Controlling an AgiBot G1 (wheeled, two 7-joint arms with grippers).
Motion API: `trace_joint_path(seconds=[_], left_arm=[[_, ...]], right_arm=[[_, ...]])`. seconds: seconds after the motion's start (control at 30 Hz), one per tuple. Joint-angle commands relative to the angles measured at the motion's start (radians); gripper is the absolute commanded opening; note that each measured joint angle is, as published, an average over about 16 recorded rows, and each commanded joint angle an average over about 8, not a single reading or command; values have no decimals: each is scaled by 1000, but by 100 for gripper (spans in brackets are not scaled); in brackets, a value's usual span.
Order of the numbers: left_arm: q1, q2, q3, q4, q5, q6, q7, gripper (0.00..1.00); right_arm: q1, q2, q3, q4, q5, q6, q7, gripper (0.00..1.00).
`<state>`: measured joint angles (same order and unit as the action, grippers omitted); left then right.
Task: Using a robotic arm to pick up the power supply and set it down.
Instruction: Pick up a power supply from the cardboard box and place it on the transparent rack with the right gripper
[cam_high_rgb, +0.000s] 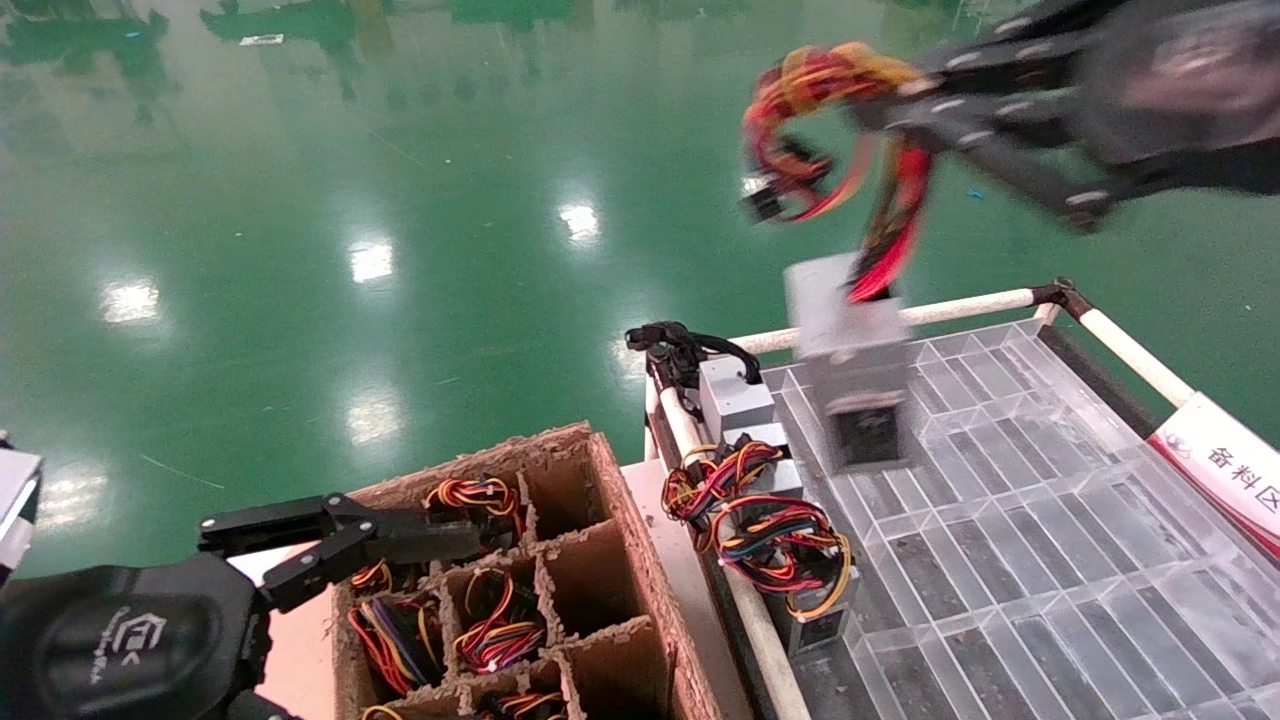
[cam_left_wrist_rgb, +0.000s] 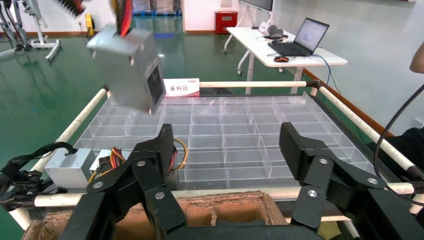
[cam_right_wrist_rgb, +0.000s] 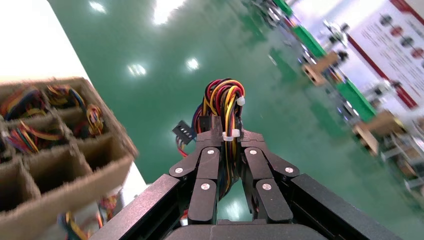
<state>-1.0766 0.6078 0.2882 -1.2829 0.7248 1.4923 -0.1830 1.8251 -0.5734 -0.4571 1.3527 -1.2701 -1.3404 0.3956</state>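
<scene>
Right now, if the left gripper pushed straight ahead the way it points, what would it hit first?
Probably the cardboard box rim just ahead of the open left gripper, then the clear tray; depth is unclear.

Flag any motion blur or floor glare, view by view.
Head view: the right gripper and hanging power supply are smeared; ceiling lights glare off the green floor. Left wrist view: power supply blurred, left gripper sharp. Right wrist view: cardboard box and background blurred.
</scene>
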Motion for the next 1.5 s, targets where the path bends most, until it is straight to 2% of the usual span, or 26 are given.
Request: trace_joint_path(seconds=[0.03,0.17,0.37,0.67,1.03,1.5], left_arm=[[0,0,0,0,0,0,0,100],[0,0,0,0,0,0,0,100],[0,0,1,0,-1,0,0,100],[0,-1,1,0,-1,-1,1,100],[0,-1,2,0,-1,-1,1,100],[-1,-1,3,0,-2,-1,1,100]], right_arm=[[25,44,14,0,7,-29,13,0],[13,124,25,-1,27,-73,31,0],[-54,218,28,-3,66,-112,21,0],[-187,277,7,-6,120,-120,-34,0],[-328,248,-42,-8,146,-102,-126,0],[-355,140,-102,-13,101,-115,-156,0]])
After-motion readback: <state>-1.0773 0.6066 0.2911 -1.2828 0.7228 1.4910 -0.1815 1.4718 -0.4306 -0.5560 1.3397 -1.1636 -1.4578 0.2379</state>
